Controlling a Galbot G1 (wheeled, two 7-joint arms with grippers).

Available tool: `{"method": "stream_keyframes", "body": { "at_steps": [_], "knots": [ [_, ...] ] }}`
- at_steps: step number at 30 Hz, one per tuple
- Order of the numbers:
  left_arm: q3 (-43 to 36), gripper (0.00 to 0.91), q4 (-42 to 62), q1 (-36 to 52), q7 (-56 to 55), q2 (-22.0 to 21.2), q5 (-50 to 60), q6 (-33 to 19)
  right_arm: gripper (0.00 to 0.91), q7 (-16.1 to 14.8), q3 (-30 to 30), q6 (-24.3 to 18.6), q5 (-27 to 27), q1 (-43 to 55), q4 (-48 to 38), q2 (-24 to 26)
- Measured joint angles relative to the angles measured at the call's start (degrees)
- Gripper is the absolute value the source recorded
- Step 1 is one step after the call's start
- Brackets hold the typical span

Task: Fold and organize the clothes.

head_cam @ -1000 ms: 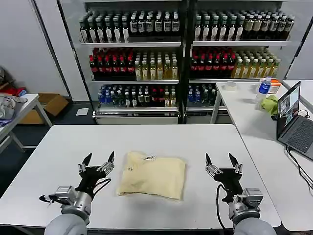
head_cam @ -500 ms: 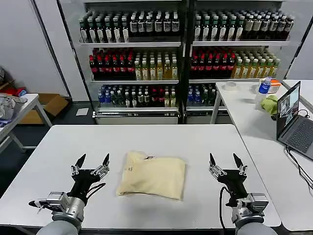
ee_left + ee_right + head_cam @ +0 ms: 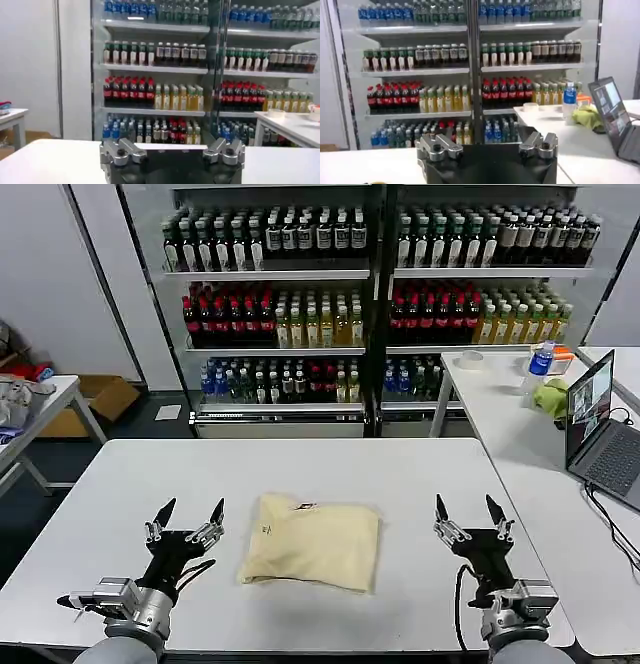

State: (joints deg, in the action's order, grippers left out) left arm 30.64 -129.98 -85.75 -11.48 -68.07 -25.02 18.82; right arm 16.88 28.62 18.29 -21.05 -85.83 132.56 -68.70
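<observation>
White table point(image 3: 400, 474) spreads before the robot, carrying one folded cream-yellow garment point(image 3: 314, 542); it lies between the two grippers, apart from both, its long axis running from one to the other, its small neck label point(image 3: 304, 506) on the far edge, pointing away from them; left gripper point(image 3: 186, 518) hovers beside one end, fingers spread and holding nothing; right gripper point(image 3: 470, 514) likewise, well off the other end; beyond stand drink shelves point(image 3: 370, 304), seemingly two units.

Your folded pale cream-yellow cloth garment point(image 3: 312, 540) lies mid-table point(image 3: 400, 474); the left gripper point(image 3: 186, 518) hovers at its nine o'clock, the right gripper point(image 3: 468, 512) at three, both spread wide.
</observation>
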Motion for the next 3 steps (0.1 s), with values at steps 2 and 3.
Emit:
{"method": "stream_keyframes", "body": {
  "at_steps": [2, 3],
  "knots": [
    [0.02, 0.907, 0.00, -0.06, 0.08, 0.01, 0.01, 0.00, 0.907, -0.07, 0.09, 0.12, 0.09, -0.02, 0.06, 0.02],
    [0.03, 0.907, 0.00, -0.08, 0.11, 0.00, 0.01, 0.00, 0.907, -0.07, 0.09, 0.16, 0.17, -0.02, 0.09, 0.02]
  ]
}}
